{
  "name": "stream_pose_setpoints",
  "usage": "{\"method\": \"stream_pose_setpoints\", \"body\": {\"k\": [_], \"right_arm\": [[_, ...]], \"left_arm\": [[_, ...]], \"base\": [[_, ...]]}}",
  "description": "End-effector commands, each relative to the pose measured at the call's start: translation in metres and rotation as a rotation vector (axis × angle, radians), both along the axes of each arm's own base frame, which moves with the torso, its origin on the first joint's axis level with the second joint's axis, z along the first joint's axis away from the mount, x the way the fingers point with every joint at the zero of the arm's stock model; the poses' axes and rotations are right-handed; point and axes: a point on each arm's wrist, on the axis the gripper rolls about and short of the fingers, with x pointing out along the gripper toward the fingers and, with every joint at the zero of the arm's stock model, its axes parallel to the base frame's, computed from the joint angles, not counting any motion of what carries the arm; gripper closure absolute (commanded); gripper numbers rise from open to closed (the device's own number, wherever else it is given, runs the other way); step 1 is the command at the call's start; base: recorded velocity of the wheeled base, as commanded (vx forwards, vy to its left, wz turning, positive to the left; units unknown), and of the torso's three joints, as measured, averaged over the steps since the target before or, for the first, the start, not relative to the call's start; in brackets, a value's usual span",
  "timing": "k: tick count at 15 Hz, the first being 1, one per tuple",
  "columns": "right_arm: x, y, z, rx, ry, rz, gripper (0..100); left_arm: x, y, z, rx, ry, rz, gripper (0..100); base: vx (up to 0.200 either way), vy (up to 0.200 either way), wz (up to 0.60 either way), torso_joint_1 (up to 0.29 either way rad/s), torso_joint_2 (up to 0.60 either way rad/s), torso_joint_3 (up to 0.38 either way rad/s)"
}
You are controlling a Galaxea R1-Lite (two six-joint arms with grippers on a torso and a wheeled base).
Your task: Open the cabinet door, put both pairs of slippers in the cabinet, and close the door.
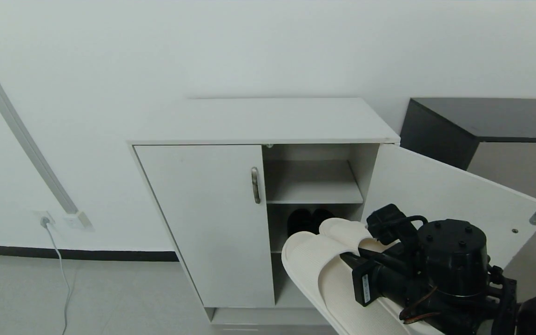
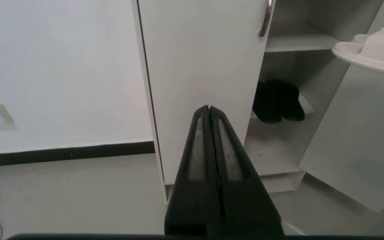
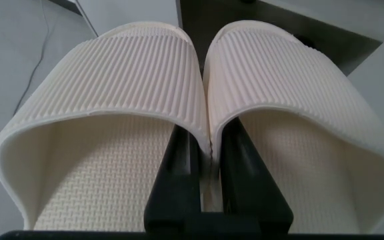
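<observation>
Cream slippers (image 3: 122,80) sit pinched by their inner edges in the right gripper (image 3: 209,143), before the open cabinet (image 1: 268,121); black slippers (image 1: 309,219) lie inside. Left gripper (image 2: 209,127) is closed, empty.

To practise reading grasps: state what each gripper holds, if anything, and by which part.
The right gripper clamps the pair of cream ribbed foam slippers by their touching inner side walls, one finger inside each. The left gripper is shut, empty.
</observation>
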Motion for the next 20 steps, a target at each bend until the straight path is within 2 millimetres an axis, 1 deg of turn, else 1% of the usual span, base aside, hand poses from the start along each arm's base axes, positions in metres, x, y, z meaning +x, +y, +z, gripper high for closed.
{"method": "stream_pose_setpoints", "body": {"k": [1, 9, 15, 20], "right_arm": [[-0.001, 0.0, 0.001, 0.001, -0.001, 0.004, 100], [-0.001, 0.001, 0.0, -0.004, -0.005, 0.004, 100], [0.0, 0.005, -0.006, -0.015, 0.008, 0.011, 100], [0.006, 0.01, -0.015, 0.0, -0.009, 0.009, 100]], "left_arm": [[0.0, 0.0, 0.0, 0.0, 0.001, 0.0, 100], [0.0, 0.0, 0.0, 0.0, 0.001, 0.0, 100], [0.0, 0.0, 0.0, 0.003, 0.003, 0.0, 100], [0.0, 0.0, 0.0, 0.0, 0.001, 0.0, 100]], "base": [[0.0, 0.0, 0.0, -0.168, 0.5, 0.325], [0.0, 0.0, 0.0, -0.121, 0.46, 0.339], [0.0, 0.0, 0.0, -0.033, 0.42, 0.374], [0.0, 0.0, 0.0, 0.003, 0.07, 0.063]]}}
